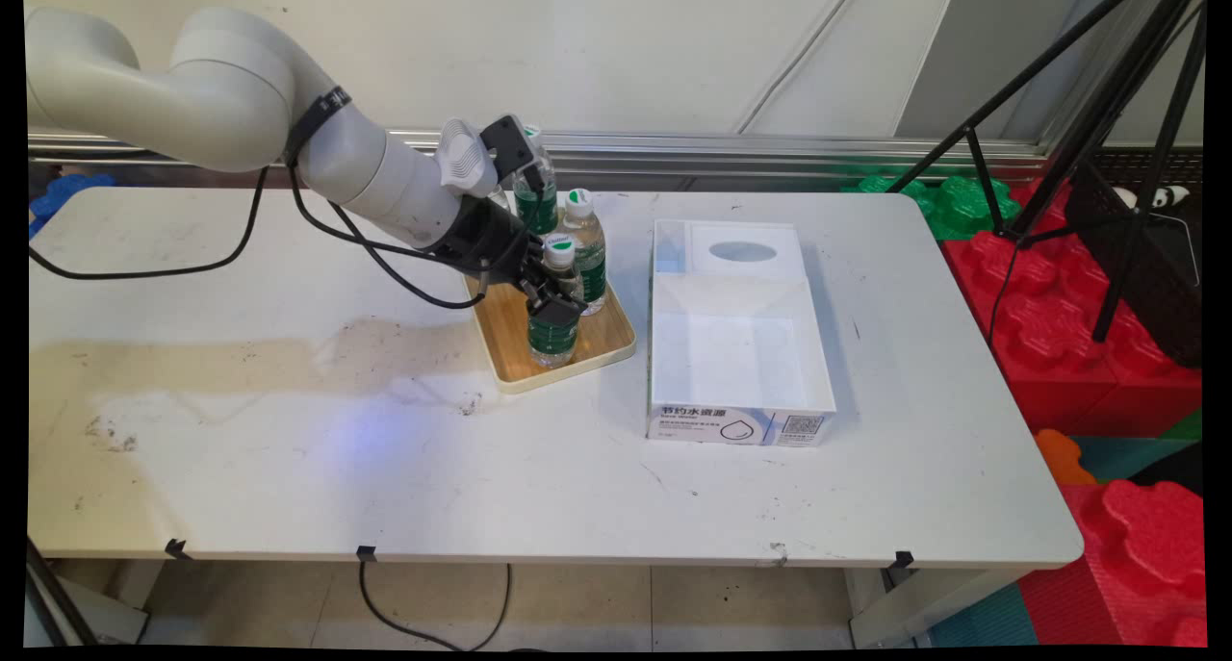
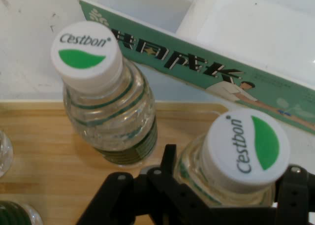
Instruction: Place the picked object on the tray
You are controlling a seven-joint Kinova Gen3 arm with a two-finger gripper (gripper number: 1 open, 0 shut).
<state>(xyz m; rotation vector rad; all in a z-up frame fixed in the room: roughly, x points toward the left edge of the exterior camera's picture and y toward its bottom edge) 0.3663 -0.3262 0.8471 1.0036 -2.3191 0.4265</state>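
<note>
A wooden tray (image 1: 505, 332) on the white table holds small Cestbon water bottles with white caps and green labels. My gripper (image 1: 551, 298) is down over the front bottle (image 1: 552, 342), fingers pressed against both sides of its shoulder below the cap. In the hand view that bottle (image 2: 245, 147) sits between the fingers (image 2: 168, 162) of my gripper (image 2: 229, 175). A second bottle (image 2: 106, 104) stands free to the left on the tray (image 2: 44, 151). It is also in the main view (image 1: 587, 249), with a third bottle (image 1: 535, 204) behind, partly hidden by the hand.
An open white cardboard box (image 1: 733, 425) lies right of the tray, its green printed wall (image 2: 221, 72) close behind the bottles. Parts of further bottles (image 2: 3, 153) show at the hand view's left edge. Red and green foam blocks (image 1: 1059, 334) and a black tripod (image 1: 1107, 113) stand right of the table.
</note>
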